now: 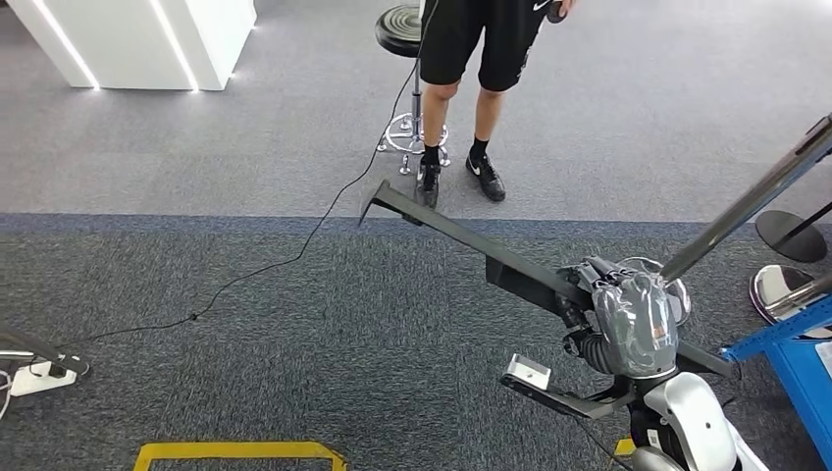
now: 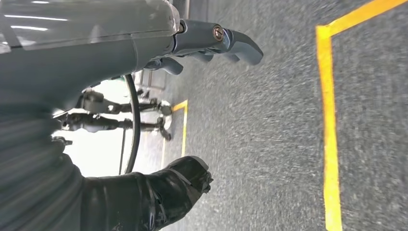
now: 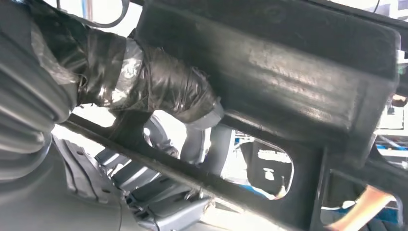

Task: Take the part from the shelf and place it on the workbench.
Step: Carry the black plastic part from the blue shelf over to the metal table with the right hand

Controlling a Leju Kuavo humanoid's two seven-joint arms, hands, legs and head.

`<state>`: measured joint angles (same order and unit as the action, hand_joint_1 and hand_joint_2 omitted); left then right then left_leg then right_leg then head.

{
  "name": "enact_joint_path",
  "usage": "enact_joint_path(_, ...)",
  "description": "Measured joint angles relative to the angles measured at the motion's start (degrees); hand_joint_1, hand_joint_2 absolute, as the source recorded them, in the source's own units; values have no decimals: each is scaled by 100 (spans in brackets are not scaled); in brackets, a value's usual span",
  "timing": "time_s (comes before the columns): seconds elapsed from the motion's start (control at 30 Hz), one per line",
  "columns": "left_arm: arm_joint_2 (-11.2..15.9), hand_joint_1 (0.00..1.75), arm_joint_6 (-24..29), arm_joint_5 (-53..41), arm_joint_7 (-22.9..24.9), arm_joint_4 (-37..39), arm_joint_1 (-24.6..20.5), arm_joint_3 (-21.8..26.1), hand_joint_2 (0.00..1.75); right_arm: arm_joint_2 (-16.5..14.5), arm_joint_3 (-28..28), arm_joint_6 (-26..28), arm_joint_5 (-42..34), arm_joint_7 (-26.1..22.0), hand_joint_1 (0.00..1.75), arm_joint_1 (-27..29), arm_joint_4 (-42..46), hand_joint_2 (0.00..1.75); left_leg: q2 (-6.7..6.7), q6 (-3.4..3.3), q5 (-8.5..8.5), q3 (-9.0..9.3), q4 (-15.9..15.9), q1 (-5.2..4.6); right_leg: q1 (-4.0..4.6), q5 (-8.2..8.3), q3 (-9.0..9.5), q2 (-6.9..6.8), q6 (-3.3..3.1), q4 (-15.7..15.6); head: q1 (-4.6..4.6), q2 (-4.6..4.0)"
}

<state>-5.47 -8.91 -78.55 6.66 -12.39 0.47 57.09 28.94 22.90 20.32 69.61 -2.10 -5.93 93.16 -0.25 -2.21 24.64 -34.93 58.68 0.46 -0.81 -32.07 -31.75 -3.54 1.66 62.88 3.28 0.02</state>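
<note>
While the long dark grey moulded plastic part (image 1: 471, 245) is carried over the grey carpeted floor (image 1: 245, 343), it's gripped by the right hand (image 1: 628, 319) near its right end, with the long thin arm stretching out to the far left toward a person in black shorts (image 1: 486, 59) next to a black round stool (image 1: 400, 29). In the right wrist view the taped thumb (image 3: 159, 89) is seen pressed against the boxy section of the part, fingers wrapped around a rib beside the cut-out openings.

The left hand (image 2: 211, 41) hangs over the floor by a yellow tape line (image 2: 329, 120), fingers apart, nothing held.

No counter is seen yet, so the placing step is judged to be still ahead.

Handling-wise: the part looks stiff and probably fairly light, but awkwardly long, so a lot of leverage is expected at the free end. The smooth plastic could slip or twist in the grasp. A hold closer to the thick middle section would likely be steadier. A blue metal frame (image 1: 795, 353) at the right should be cleared.
</note>
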Motion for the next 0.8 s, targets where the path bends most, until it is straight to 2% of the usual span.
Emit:
enact_joint_path(0.03, 16, 0, -2, 4, 6, 0, -4, 11, 175, -25, 30, -1, 19, 13, 175, -10, 1, 175, -56, -13, -4, -5, -2, -7, -2, -175, -172, 166, -3, 349, -1, -1)
enact_joint_path(0.07, 33, 0, -5, 9, 10, 0, -10, 18, 175, -56, 70, -2, 38, 19, 175, -19, 1, 175, -123, -25, -7, -11, -1, -16, -1, -325, -368, 261, -12, 719, -1, 0)
enact_joint_path(0.1, 44, 0, -13, 14, 13, 0, -16, 20, 175, -90, 118, -5, 55, 26, 175, -23, -2, 175, -199, -36, -10, -14, 0, -27, 3, -386, -519, 303, -23, 986, 0, -1)
enact_joint_path(0.13, 54, 0, -19, 17, 13, 0, -18, 21, 175, -122, 164, -9, 71, 37, 175, -31, -4, 175, -277, -40, -11, -14, 3, -37, 6, -331, -580, 325, -39, 1058, 0, -1)
enact_joint_path(0.17, 62, 0, -25, 22, 13, 0, -19, 21, 175, -150, 206, -18, 86, 48, 175, -53, -6, 175, -357, -41, -12, -8, 8, -45, 7, -170, -536, 351, -60, 916, 0, -1)
enact_joint_path(0.2, 69, 0, -29, 25, 11, 0, -20, 22, 175, -174, 240, -31, 100, 61, 175, -86, -8, 175, -429, -41, -13, -1, 15, -48, 8, 44, -417, 401, -86, 625, 0, -1)
enact_joint_path(0.27, 85, 0, -30, 27, -4, 0, -29, 25, 175, -234, 318, -77, 138, 91, 175, -206, -21, 175, -560, -17, -20, -9, 35, -47, 8, 339, -132, 668, -138, -39, 1, -1)
enact_joint_path(0.33, 101, 0, -27, 25, -22, 1, -39, 28, 175, -307, 403, -122, 168, 114, 175, -330, -54, 175, -687, 44, -50, -57, 41, -21, 29, 387, -10, 819, -160, -348, 1, -1)
enact_joint_path(0.4, 117, 0, -24, 19, -31, 2, -30, 29, 175, -383, 481, -150, 179, 122, 175, -439, -90, 175, -784, 113, -79, -107, 37, 3, 39, 412, 12, 687, -192, -409, 1, -1)
enact_joint_path(0.43, 127, 0, -25, 11, -39, 2, -22, 29, 175, -424, 519, -160, 182, 127, 175, -497, -108, 175, -703, 136, -52, -136, 78, -1, 33, 432, 35, 614, -223, -445, 4, -1)
enact_joint_path(0.47, 140, 0, -27, 2, -46, 2, -22, 29, 175, -459, 551, -168, 185, 139, 175, -553, -121, 175, -552, 157, 33, -201, 207, -11, 23, 453, 58, 536, -254, -480, 9, -1)
enact_joint_path(0.53, 170, 0, -36, -21, -63, 2, -46, 29, 175, -508, 600, -178, 191, 173, 175, -621, -149, 175, -180, 199, 362, -474, 787, -21, 29, 469, 84, 368, -292, -516, 17, -1)
enact_joint_path(0.6, 191, 0, -34, -60, -71, 2, -69, 29, 175, -530, 643, -184, 201, 227, 175, -639, -186, 175, -49, 244, 647, -806, 1475, 1, 46, 460, 82, 183, -302, -512, 19, -2)
enact_joint_path(0.63, 196, 0, -26, -85, -72, 3, -69, 29, 175, -536, 662, -186, 206, 262, 175, -640, -203, 175, -27, 261, 663, -872, 1620, 13, 49, 451, 81, 93, -300, -508, 19, -2)
enact_joint_path(0.67, 203, 0, -12, -115, -72, 3, -63, 29, 175, -538, 674, -187, 211, 299, 175, -642, -214, 175, -3, 273, 564, -807, 1513, 23, 49, 438, 84, 9, -293, -500, 19, -2)
enact_joint_path(0.7, 215, 0, 2, -139, -73, 4, -58, 29, 175, -538, 681, -186, 214, 332, 175, -641, -217, 175, 55, 278, 385, -621, 1185, 29, 47, 418, 92, -69, -278, -488, 19, -2)
enact_joint_path(0.73, 227, 0, 14, -160, -75, 4, -57, 29, 175, -537, 683, -184, 215, 356, 175, -641, -215, 175, 175, 275, 233, -396, 765, 25, 50, 394, 103, -145, -255, -474, 19, -2)
enact_joint_path(0.77, 240, 0, 23, -172, -78, 5, -60, 29, 175, -530, 683, -183, 215, 373, 175, -641, -210, 175, 276, 253, 114, -198, 403, 11, 63, 367, 110, -213, -225, -454, 18, -2)
enact_joint_path(0.8, 251, 0, 28, -170, -82, 5, -64, 29, 175, -521, 681, -181, 216, 386, 175, -638, -200, 175, 344, 215, 60, -74, 172, -5, 78, 345, 118, -267, -196, -440, 17, -2)
